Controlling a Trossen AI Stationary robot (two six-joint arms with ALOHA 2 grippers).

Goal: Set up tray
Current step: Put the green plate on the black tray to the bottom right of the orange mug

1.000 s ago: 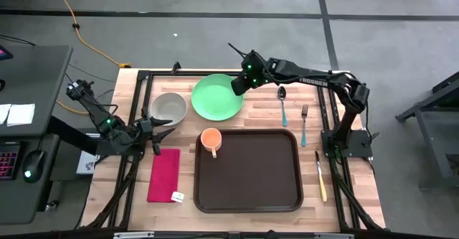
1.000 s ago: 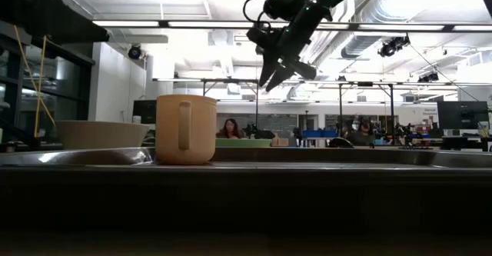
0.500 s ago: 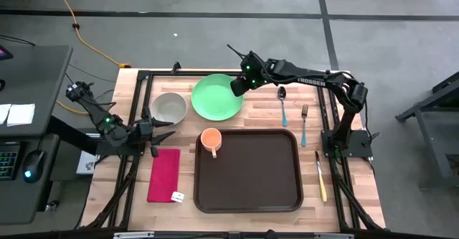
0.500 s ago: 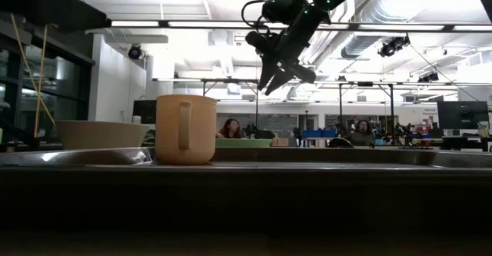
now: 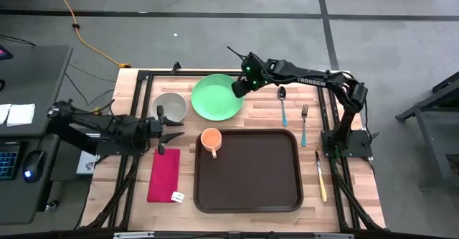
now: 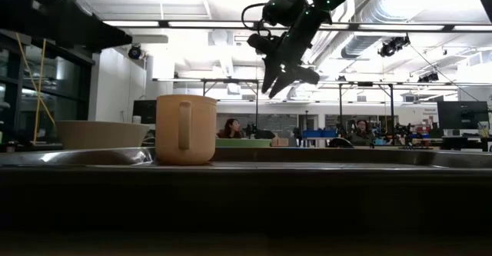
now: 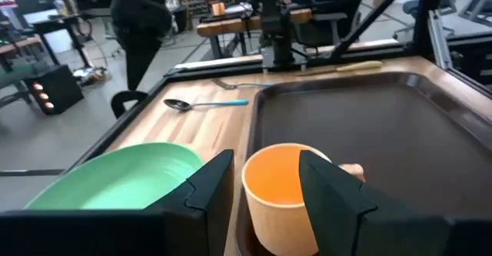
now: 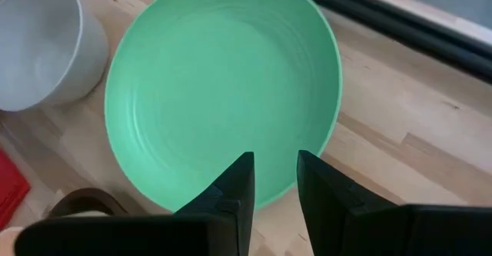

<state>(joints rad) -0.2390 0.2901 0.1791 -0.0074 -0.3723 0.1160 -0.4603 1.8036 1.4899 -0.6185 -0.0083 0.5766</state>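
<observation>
In the high view, the nearest things sit toward the bottom of the frame: the dark brown tray [image 5: 248,170] lies flat on the wooden tabletop [image 5: 358,196], filling the lower centre. A red napkin [image 5: 164,174] lies just left of it, with a small white tag [image 5: 176,196] at its lower right corner. A knife with a yellow handle [image 5: 320,175] lies right of the tray, near the right edge of the tabletop.

An orange mug [image 5: 210,139] stands upright inside the tray's upper left corner. The low view shows the mug [image 6: 186,128] from the side, handle facing the camera.

At the left of the frame, level with the mug, the left claw [image 5: 166,130] hovers over the napkin's top edge, its fingers partly open and holding nothing. Its wrist view looks between both fingers at the mug.

Farther up, a grey bowl [image 5: 171,108] sits left of a round green plate [image 5: 216,97], the two just beside each other. Right of the plate lie a spoon with a blue handle [image 5: 282,104] and a fork [image 5: 304,123], side by side above the tray's right corner.

The right claw [image 5: 237,87] hangs above the plate's right rim, raised off it in the low view, fingers narrowly parted and empty.
</observation>
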